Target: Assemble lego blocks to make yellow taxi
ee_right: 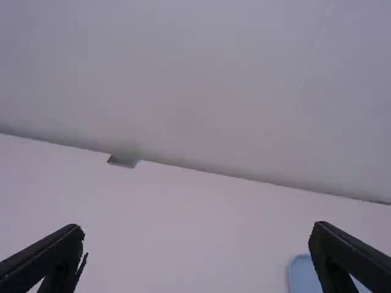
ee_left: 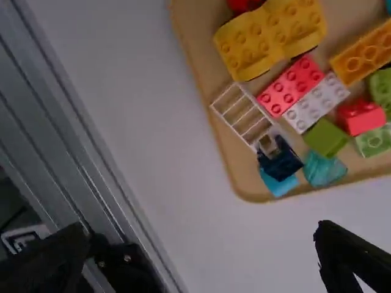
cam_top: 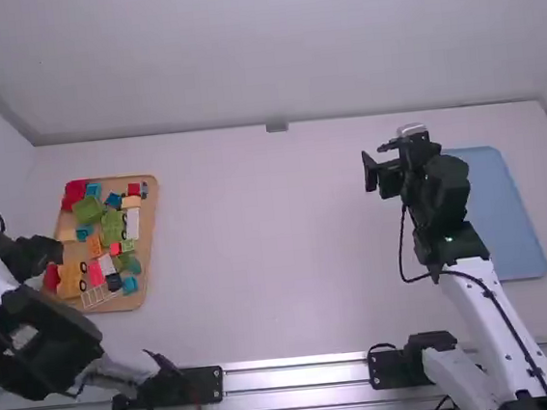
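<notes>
In the high view, my left gripper is at the left edge of a wooden tray of lego blocks. The left wrist view shows this left gripper open, nothing between its fingers. In that view the tray holds yellow curved blocks, an orange-yellow brick, pink and white bricks, a white lattice piece and a dark blue piece. My right gripper stands above the table's right half; in the right wrist view this right gripper is open and empty.
A blue tray lies at the right of the white table, partly behind the right arm. A small grey block sits at the table's back edge. Metal rails run along the front, where both arms stand.
</notes>
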Robot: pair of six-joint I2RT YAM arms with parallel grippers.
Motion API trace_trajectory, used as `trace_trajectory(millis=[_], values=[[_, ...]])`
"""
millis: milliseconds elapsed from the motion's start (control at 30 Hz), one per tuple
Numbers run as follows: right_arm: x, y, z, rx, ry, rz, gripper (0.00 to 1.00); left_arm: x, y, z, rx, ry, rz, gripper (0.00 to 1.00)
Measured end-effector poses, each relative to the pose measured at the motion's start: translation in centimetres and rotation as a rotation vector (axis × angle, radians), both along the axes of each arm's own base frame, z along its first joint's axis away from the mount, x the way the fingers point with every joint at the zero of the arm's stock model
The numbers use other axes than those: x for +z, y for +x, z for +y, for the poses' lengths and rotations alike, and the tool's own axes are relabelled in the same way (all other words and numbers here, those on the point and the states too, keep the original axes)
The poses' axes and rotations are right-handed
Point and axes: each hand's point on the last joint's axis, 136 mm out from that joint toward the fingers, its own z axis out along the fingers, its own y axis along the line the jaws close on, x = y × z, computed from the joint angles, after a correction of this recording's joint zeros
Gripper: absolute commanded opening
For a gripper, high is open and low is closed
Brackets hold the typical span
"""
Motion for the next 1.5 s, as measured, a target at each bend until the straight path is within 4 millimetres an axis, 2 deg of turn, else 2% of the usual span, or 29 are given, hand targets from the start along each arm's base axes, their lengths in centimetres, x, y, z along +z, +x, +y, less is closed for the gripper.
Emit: trace_trajectory(millis=[167,367,533,700,733,833,867,933,967,1033,1100,1267,1500], values=[[0.0,0.0,0.0,0.006,-0.022,-0.004,0.99,-1.7,1.9,1.4,-0.004,-0.001,-0.039,0.99],[0.0,0.0,0.0,0.009,-0.034,-0.005,0.99,-1.6,3.3,2.6,-0.151,0.029,-0.100,0.99],[-0.1,0.0,0.0,0.009,-0.035,-0.004,0.99,-1.5,3.5,4.0,-0.337,0.068,-0.116,0.99],[-0.1,0.0,0.0,0.009,-0.034,-0.002,0.99,-1.3,5.3,4.0,-0.607,0.080,-0.184,0.99],[-0.1,0.0,0.0,0.009,-0.032,-0.002,0.99,-1.3,5.4,4.0,-0.615,0.079,-0.186,0.99],[-0.1,-0.1,0.4,0.020,-0.032,-0.001,0.99,-2.4,6.5,3.7,-0.771,0.048,-0.217,0.99],[-0.1,-0.1,0.5,0.021,-0.033,-0.001,0.99,-2.4,6.5,3.7,-0.771,0.048,-0.217,0.99],[0.0,-0.2,1.1,0.039,-0.031,-0.008,0.99,-4.0,6.3,3.8,-0.816,0.006,-0.189,0.98],[0.1,-0.2,1.5,0.049,-0.030,-0.011,0.99,-5.0,6.0,3.9,-0.831,-0.019,-0.162,0.92],[0.2,-0.2,1.9,0.058,-0.032,-0.016,0.99,-6.0,5.6,4.0,-0.853,-0.048,-0.131,0.89],[0.4,-0.3,2.3,0.068,-0.030,-0.025,0.98,-7.2,5.1,4.1,-0.869,-0.083,-0.092,0.79],[0.9,-0.2,2.6,0.078,-0.031,-0.047,0.99,-8.4,4.7,4.4,-0.888,-0.108,-0.051,0.80],[1.1,0.0,2.0,0.062,-0.031,-0.055,0.98,-10.0,4.7,4.8,-0.955,-0.083,-0.039,0.81]])
